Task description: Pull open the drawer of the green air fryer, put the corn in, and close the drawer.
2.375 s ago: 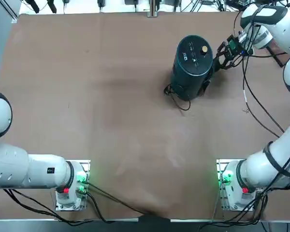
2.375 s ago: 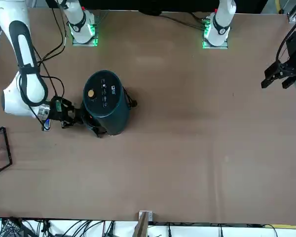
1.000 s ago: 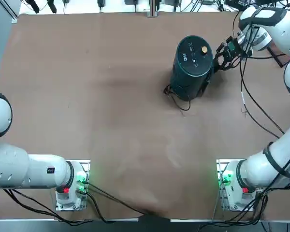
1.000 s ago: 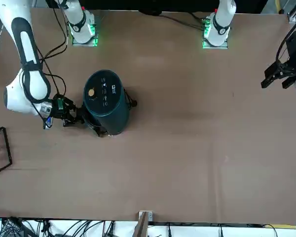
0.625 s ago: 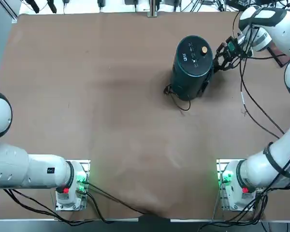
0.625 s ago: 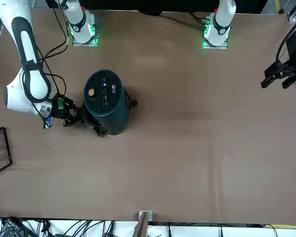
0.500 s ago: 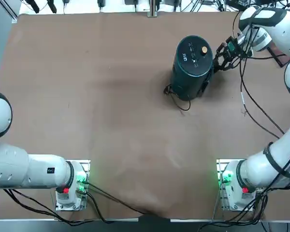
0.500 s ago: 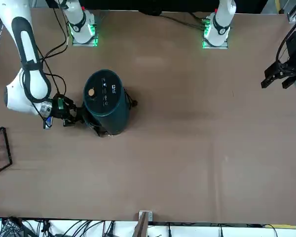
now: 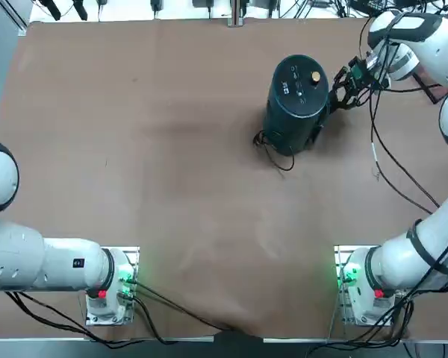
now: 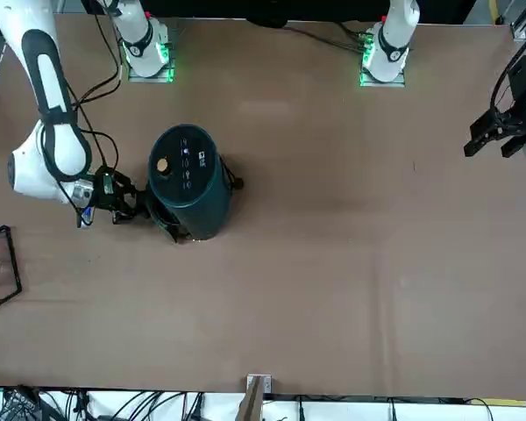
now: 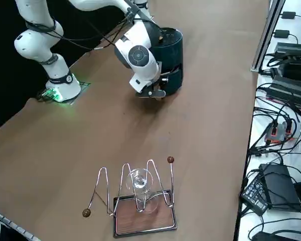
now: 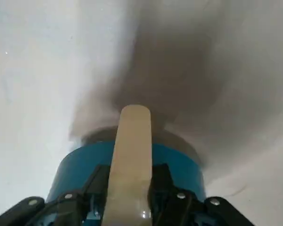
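One broad brown table [image 9: 172,209] carries the setup. Right arm [image 11: 140,42] reaches over it to the fryer on the robot's right half of the table; of the two arms this is clearly the nearer.

Green air fryer [image 9: 295,104]: upright, long axis vertical, round top with its gold knob [image 9: 315,77] uppermost, black cord [image 9: 278,164] trailing on the side toward the robot's bases. Near the robot's right side of the table, well apart from the fryer: a framed tray [image 11: 143,221] with a wire rack [image 11: 86,213] and a clear glass [image 11: 140,181].

Drawer [image 11: 174,80]: low in the fryer's body, its handle side turned to the robot's right. How far it is out, if at all, cannot be told; the arm and hand cover that side.

Right gripper [image 12: 132,174]: narrow, closed on the pale handle [image 12: 129,160], one finger to each flank. In the wrist view the handle's length runs between the fingers toward the camera, with the blue-green body directly beyond.

Key relation: fryer lies to the robot's left of the gripper. Judgement: the pull should go level toward the robot's right, away from the body; a skewed pull might drag or tip the fryer.

Corn: not visible in any view, location unknown. Step in hand, as judged: opening the drawer, early in the task.
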